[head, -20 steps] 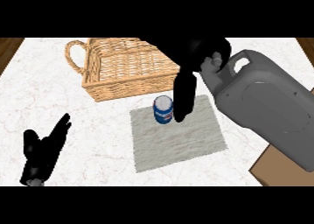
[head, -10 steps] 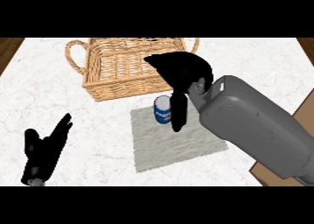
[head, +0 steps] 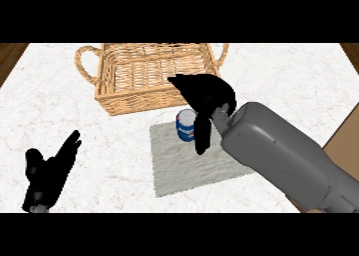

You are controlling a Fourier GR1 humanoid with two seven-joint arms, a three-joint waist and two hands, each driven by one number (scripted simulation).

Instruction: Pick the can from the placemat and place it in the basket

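A small blue and white can (head: 186,127) stands upright near the far edge of a grey placemat (head: 193,159). Just behind it sits a woven wicker basket (head: 154,75) with two handles. My right hand (head: 205,97) hovers over the can from the right. Its fingers hang down along the can's right side and hide part of it. I cannot see them closed round the can. My left hand (head: 47,171) rests open at the lower left, fingers pointing up, well away from the mat.
A brown wooden board or box (head: 350,135) shows at the right edge, behind my right forearm (head: 285,155). The white marbled counter (head: 78,135) lies bare between my left hand and the placemat.
My right hand has swung left and nearer, from beyond the can's right to right over it, with the forearm following. The can, basket and left hand have stayed put.
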